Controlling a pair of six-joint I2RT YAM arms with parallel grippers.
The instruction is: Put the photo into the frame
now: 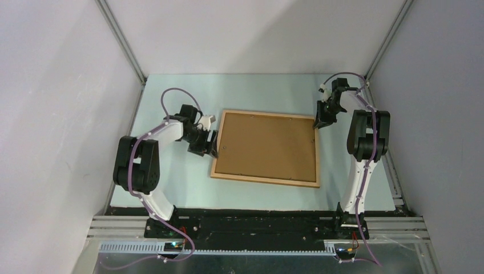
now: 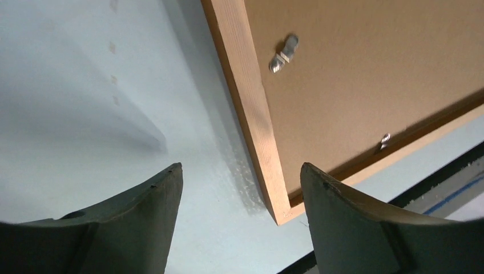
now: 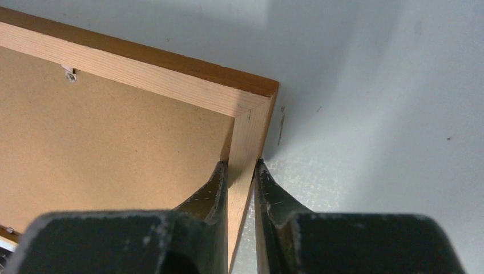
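Well, from where I stand the frame (image 2: 251,114) lies back-up and flat on the pale worktop (image 1: 257,91), middle of the overhead view and turned a little askew; its longer rails seem to run left to right across that view. A plain brown backing board (image 1: 267,147) fills the opening, with small metal clips (image 2: 283,54) showing at its edge. The photo I cannot see in any view; whether it sits under the board I cannot tell.

The right gripper (image 3: 240,166) is pinching the frame's right-hand rail just short of the upper right corner, one finger inside on the board side, the other outside against the worktop; both are pressed to the wood. The left gripper (image 2: 240,171) is spread wide and holds nothing; it hangs just beside the left rail, about midway along it in the overhead view, and in its own camera the rail's end corner shows in the gap between the two fingers.

So one rail is gripped and the opposite one is not. My guess is that the next move hinges on the left arm; that rail runs crosswise to the spread fingers' gap, so closing on it means coming in over the wood first.
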